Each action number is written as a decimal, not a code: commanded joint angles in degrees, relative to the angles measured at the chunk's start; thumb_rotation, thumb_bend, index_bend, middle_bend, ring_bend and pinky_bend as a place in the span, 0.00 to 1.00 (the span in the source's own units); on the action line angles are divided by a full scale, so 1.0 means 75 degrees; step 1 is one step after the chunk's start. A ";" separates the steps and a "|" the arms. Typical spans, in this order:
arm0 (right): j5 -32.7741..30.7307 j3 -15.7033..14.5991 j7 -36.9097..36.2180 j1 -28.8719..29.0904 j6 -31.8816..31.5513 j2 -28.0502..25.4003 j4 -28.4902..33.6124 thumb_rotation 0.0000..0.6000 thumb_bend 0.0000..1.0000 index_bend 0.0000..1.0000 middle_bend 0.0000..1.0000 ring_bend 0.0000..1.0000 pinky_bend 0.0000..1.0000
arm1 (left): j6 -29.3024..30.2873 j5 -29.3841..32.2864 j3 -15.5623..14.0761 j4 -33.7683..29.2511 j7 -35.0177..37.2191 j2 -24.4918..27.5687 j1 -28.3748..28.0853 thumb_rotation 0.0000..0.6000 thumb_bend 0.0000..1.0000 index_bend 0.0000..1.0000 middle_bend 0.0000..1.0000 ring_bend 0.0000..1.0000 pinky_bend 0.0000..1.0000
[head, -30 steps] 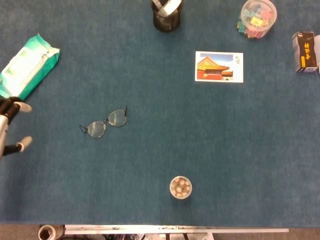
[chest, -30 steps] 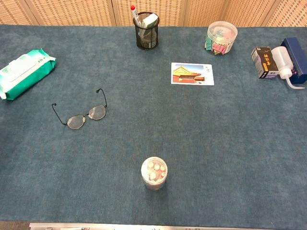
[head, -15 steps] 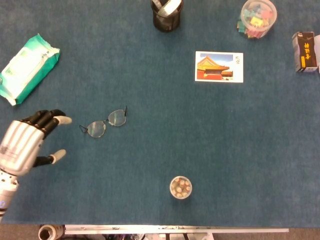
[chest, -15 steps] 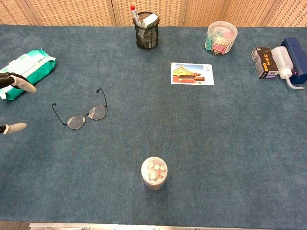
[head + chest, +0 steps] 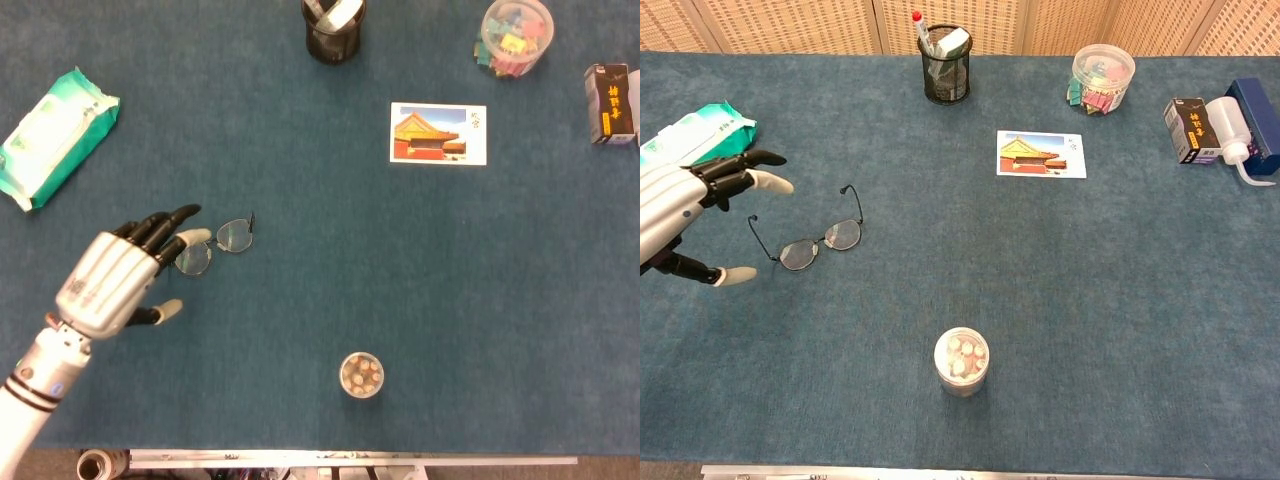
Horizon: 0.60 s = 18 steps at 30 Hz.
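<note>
The glasses (image 5: 212,247) lie on the blue table (image 5: 330,270), left of the middle of the head view. Their thin arms are folded out and hard to see against the cloth. In the head view the fingertips cover part of the left lens, so you cannot tell if they touch it. In the chest view the glasses (image 5: 818,240) show whole, and the left hand (image 5: 685,215) is beside them with a gap.

The left hand (image 5: 115,275) is spread wide and holds nothing. Its arm is cut off at the lower left edge. The right hand shows in neither view.

A small jar (image 5: 361,375) stands low in the middle. A green wipes pack (image 5: 55,135) lies at the upper left. A picture card (image 5: 438,133) lies at the upper right. A black mesh cup (image 5: 333,25) is cut off at the top edge.
</note>
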<state>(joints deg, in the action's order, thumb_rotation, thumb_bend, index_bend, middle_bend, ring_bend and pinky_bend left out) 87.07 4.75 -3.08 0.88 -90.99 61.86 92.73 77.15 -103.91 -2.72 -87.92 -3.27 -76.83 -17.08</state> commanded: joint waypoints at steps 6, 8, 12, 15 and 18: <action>0.0006 0.0012 -0.0063 -0.0040 -0.0057 -0.0032 0.0007 1.00 0.00 0.66 0.48 0.40 0.69 | -0.0184 0.0323 0.0213 -0.0027 -0.0153 -0.0345 -0.0216 1.00 0.00 0.23 0.13 0.22 0.44; 0.0004 0.0015 -0.0072 -0.0041 -0.0051 -0.0038 0.0007 1.00 0.00 0.66 0.48 0.40 0.69 | -0.0234 0.0380 0.0228 -0.0027 -0.0199 -0.0399 -0.0259 1.00 0.00 0.23 0.13 0.22 0.44; 0.0010 0.0014 -0.0076 -0.0041 -0.0039 -0.0047 0.0014 1.00 0.00 0.66 0.48 0.40 0.69 | -0.0310 0.0493 0.0267 -0.0007 -0.0256 -0.0502 -0.0335 1.00 0.00 0.23 0.13 0.22 0.44; 0.0013 0.0018 -0.0086 -0.0051 -0.0055 -0.0059 0.0023 1.00 0.00 0.66 0.48 0.40 0.69 | -0.0335 0.0649 0.0357 0.0095 -0.0240 -0.0599 -0.0387 1.00 0.00 0.23 0.14 0.22 0.44; 0.0009 0.0031 -0.0110 -0.0070 -0.0092 -0.0066 0.0023 1.00 0.00 0.66 0.48 0.40 0.69 | -0.0358 0.0814 0.0443 0.0236 -0.0179 -0.0691 -0.0434 1.00 0.00 0.23 0.14 0.22 0.44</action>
<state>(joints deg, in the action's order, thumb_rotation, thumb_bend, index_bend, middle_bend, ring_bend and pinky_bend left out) 87.14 4.98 -3.91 0.36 -91.68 61.37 92.91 74.56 -98.14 0.35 -86.47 -4.80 -81.74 -20.17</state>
